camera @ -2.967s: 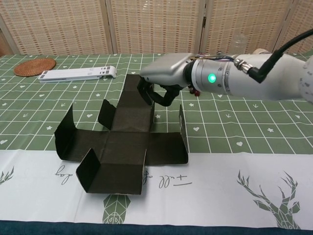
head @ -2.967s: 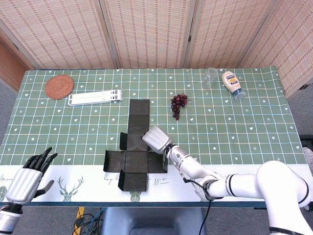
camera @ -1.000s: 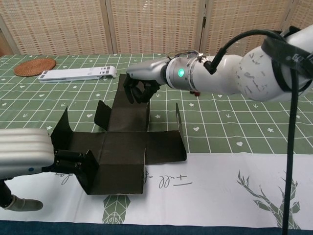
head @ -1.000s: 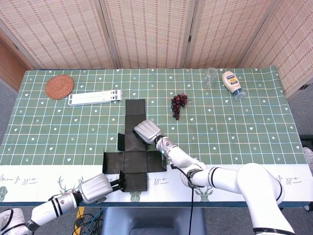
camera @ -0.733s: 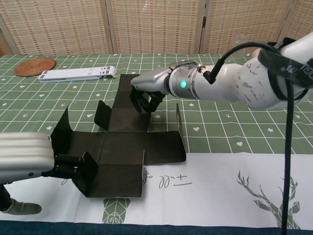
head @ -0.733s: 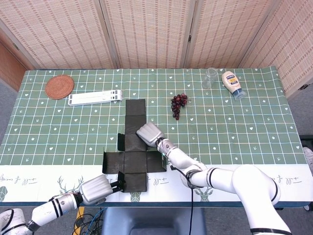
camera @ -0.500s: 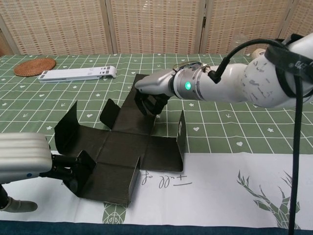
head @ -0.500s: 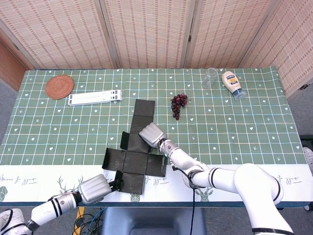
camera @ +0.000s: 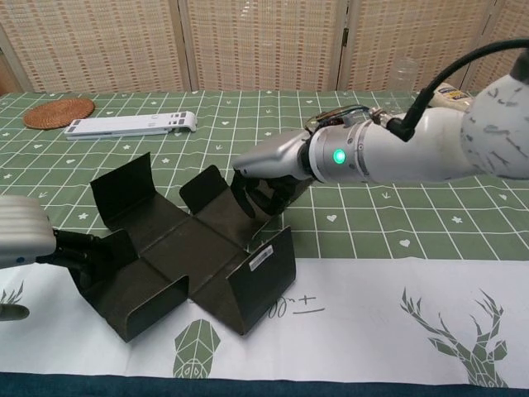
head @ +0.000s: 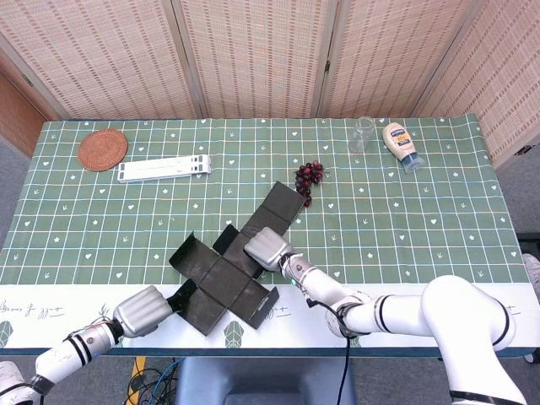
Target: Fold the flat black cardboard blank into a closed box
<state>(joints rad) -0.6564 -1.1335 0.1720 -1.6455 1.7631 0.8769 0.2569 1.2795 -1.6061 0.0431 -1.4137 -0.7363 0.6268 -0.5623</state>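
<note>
Cardboard blank (head: pixel 226 277), black and cross-shaped, lies turned on a diagonal at the lower centre of the head view, several flaps raised, its long arm running up toward the grapes (head: pixel 307 175). At the lower left, the left robot hand (head: pixel 142 311) grips the blank's nearest raised flap at the tabletop's (head: pixel 422 228) front edge; in the chest view its dark fingers (camera: pixel 78 246) close on that flap at the far left. Above, in the upper left of the head view, a round woven coaster (head: pixel 102 149) sits beside a flat white device (head: pixel 164 168). At the frame's centre, the right robot hand (head: pixel 265 248) presses down on the blank's middle panels, fingers curled under the palm against the cardboard; the chest view shows this hand (camera: pixel 269 184) with fingertips on the black surface beside an upright flap bearing a small white label (camera: pixel 262 257). Toward the upper right, a clear glass (head: pixel 364 133) stands just beside a lying squeeze bottle (head: pixel 401 145) on the green patterned cloth.
</note>
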